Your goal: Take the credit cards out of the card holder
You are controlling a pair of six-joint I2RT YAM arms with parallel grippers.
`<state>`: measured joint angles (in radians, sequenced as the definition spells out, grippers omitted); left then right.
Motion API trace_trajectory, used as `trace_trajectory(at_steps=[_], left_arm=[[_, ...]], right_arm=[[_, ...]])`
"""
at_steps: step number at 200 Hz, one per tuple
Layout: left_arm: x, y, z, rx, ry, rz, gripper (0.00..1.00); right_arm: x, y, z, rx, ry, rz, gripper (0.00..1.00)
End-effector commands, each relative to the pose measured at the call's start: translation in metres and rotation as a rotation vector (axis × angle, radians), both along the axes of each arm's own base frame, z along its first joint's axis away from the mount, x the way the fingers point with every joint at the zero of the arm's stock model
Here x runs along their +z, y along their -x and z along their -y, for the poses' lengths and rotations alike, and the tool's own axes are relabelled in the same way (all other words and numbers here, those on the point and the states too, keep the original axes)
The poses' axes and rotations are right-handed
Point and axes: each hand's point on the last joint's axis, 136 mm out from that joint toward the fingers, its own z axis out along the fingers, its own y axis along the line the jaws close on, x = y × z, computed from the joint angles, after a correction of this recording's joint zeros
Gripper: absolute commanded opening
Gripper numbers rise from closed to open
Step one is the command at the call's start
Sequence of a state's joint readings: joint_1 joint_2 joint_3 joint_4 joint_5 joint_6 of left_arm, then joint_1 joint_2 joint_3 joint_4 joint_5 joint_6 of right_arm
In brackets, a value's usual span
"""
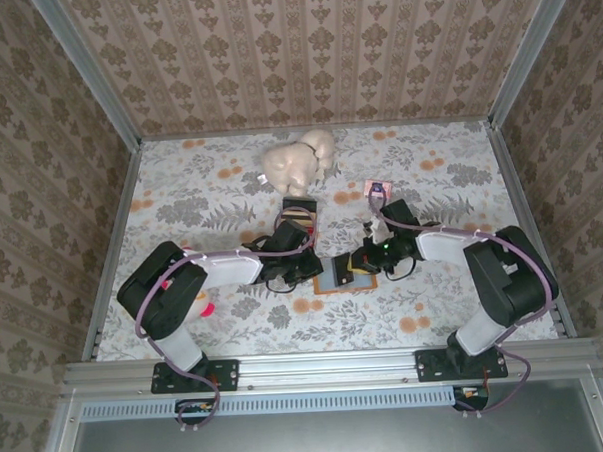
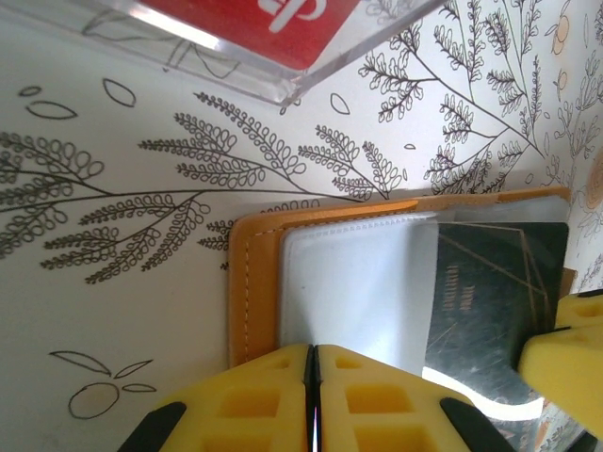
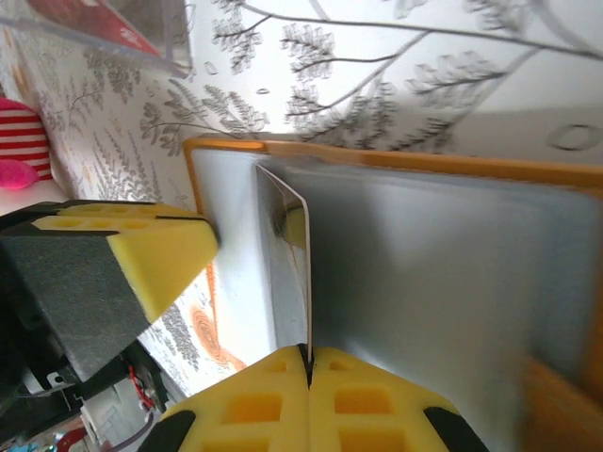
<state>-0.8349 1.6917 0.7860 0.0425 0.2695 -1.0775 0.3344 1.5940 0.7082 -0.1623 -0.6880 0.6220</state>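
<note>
R end effector [image 3: 308, 372]: yellow pads pressed together on the edge of a black card [image 2: 490, 292], which shows edge-on in the R wrist view, standing up from the pocket. L end effector [image 2: 313, 395]: pads closed tight w/ barely a slit between, sitting at the near edge of the card holder [image 2: 252, 282]; can't tell if it pinches the sleeve or just presses on it. The two end effectors are close together over the holder, one each side; the L one's yellow-and-black finger sits right by the holder's left rim in the R wrist view.

Just beyond the holder: a clear tray [image 2: 283, 85] w/ a red card [image 2: 254, 19] inside, pale lettering on it. Further back on the desk [image 2: 113, 282]: cream plush toy [image 1: 299, 161], and a pink packet [image 1: 376, 189] to its right, both well apart from the holder.

Holder lies open and flat mid-desk, betw. the arms. Tan-orange border w/ stitching, grey-blue glossy pockets inside. Black card has thin gold lines and is partly under the translucent sleeve.
</note>
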Motion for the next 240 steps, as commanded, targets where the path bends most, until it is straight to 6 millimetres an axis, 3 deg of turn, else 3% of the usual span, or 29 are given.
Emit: trace_trajectory(at_steps=[1, 34, 55, 79, 83, 130, 160, 173, 178, 206, 240], left_arm=[[-0.022, 0.013, -0.020, -0.014, -0.102, -0.061, 0.11], [-0.012, 0.008, -0.014, -0.029, -0.079, -0.042, 0.13], [0.008, 0.002, -0.002, -0.057, -0.020, -0.012, 0.18], [0.040, -0.007, 0.004, -0.075, 0.019, 0.046, 0.31], [0.046, -0.010, 0.004, -0.075, 0.029, 0.058, 0.33], [0.130, -0.035, 0.001, -0.135, 0.212, 0.241, 0.67], [0.162, -0.045, -0.001, -0.141, 0.343, 0.271, 0.81], [0.171, -0.052, -0.003, -0.131, 0.395, 0.273, 0.82], [0.175, -0.055, -0.004, -0.128, 0.413, 0.276, 0.83], [0.195, -0.059, 0.002, -0.185, 0.496, 0.299, 0.82], [0.212, -0.068, 0.009, -0.207, 0.557, 0.322, 0.72]], right_arm=[[-0.012, 0.016, 0.018, -0.004, 0.071, -0.041, 0.02], [0.001, 0.009, 0.023, -0.040, 0.036, 0.007, 0.00], [0.021, 0.003, 0.019, -0.048, -0.028, 0.072, 0.00], [0.041, -0.004, 0.017, -0.062, -0.089, 0.129, 0.00], [0.052, -0.006, 0.016, -0.065, -0.110, 0.163, 0.00], [0.106, -0.031, 0.002, -0.067, -0.304, 0.299, 0.00], [0.144, -0.049, -0.010, -0.050, -0.428, 0.380, 0.00], [0.162, -0.055, -0.013, -0.043, -0.473, 0.420, 0.00], [0.159, -0.059, -0.015, -0.045, -0.479, 0.406, 0.00], [0.179, -0.070, -0.020, -0.038, -0.548, 0.432, 0.00], [0.194, -0.077, -0.025, -0.038, -0.617, 0.451, 0.00]])
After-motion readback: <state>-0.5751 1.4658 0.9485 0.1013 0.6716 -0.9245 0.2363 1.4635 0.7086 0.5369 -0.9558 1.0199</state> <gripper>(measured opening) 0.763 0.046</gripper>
